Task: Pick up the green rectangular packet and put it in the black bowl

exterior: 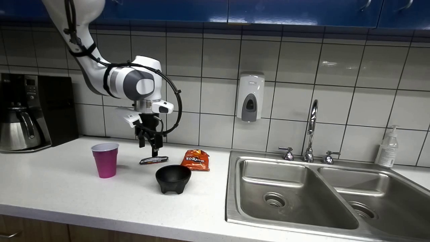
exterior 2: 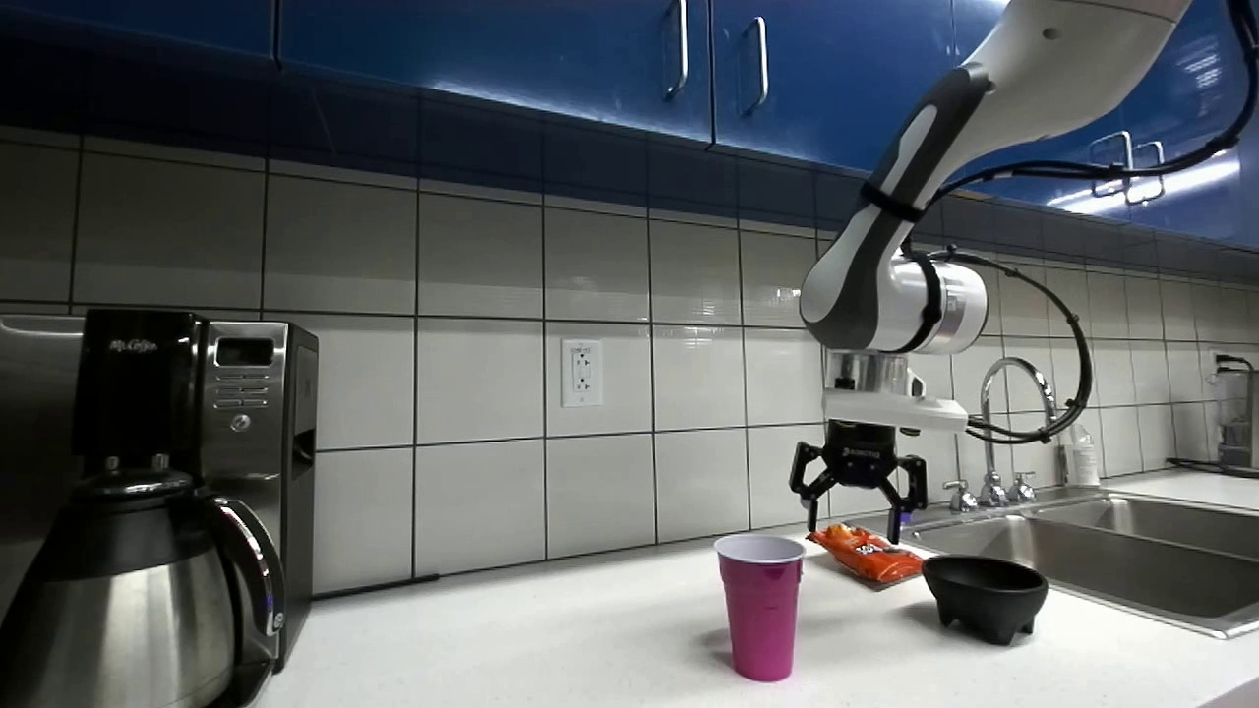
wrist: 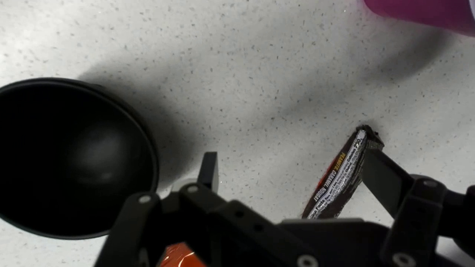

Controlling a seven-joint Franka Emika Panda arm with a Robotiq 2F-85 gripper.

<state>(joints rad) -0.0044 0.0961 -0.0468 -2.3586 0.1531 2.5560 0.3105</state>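
Note:
The rectangular packet (exterior: 154,160) looks like a dark brown, thin wrapped bar with a pale printed strip. It lies flat on the counter, and it also shows in the wrist view (wrist: 336,181). In an exterior view it is not visible, seemingly hidden behind the magenta cup (exterior 2: 762,615). The black bowl (exterior: 173,183) stands upright in front of it, and it shows in an exterior view (exterior 2: 987,598) and the wrist view (wrist: 115,174). My gripper (exterior: 148,148) points down above the packet, open and empty. In the wrist view (wrist: 295,172) the right finger overlaps the packet's edge.
The orange-red snack packet (exterior: 196,160) lies beside the bowl, and the magenta cup (exterior: 105,163) stands on its other side. A coffee maker (exterior 2: 261,482) stands at the counter's end. The steel sink (exterior: 231,188) and the tiled wall (exterior: 218,131) bound the counter.

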